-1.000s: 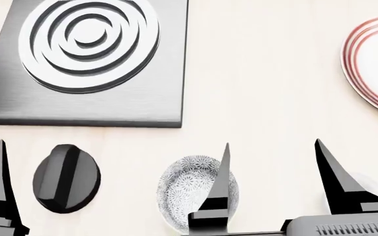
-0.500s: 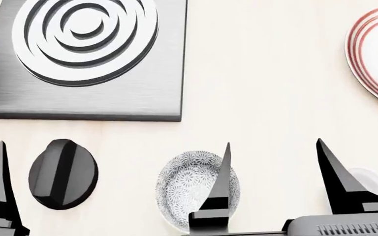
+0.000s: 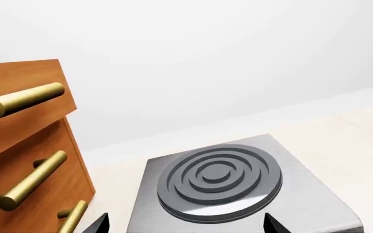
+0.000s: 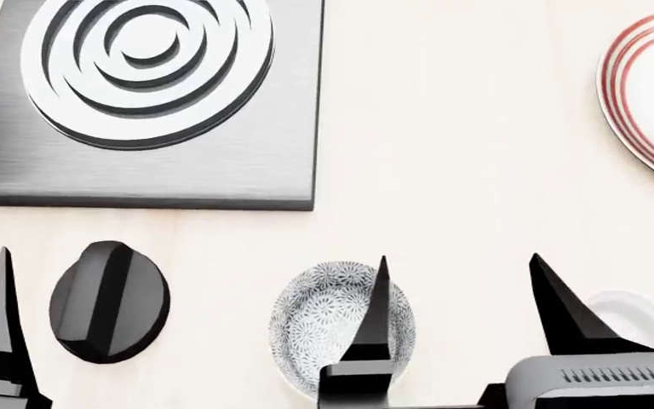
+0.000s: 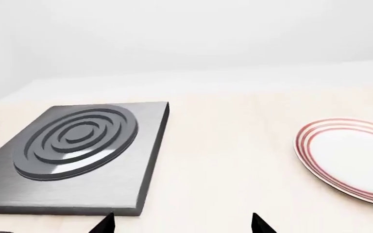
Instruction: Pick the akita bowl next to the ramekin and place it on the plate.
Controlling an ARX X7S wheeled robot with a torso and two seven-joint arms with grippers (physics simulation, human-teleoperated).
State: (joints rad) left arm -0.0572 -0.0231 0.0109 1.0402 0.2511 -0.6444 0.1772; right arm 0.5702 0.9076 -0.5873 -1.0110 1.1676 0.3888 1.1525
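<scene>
Here right hand [image 4: 458, 294] spread wide, empty, above akita bowl [image 4: 324, 324].

A simulated kitchen: a pale wooden countertop [image 4: 463, 170] carries a brushed-steel square hob with concentric grey rings [image 4: 146, 94] at 11 o'clock, a black round control knob [image 4: 109, 302] below it, and brown wooden drawers with brass bar handles [image 3: 25, 145] alongside.

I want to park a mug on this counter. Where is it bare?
Bare: the wide strip between the burner plate and the plate. Crowded: the near edge, with knob, akita bowl, ramekin and both claws.
</scene>
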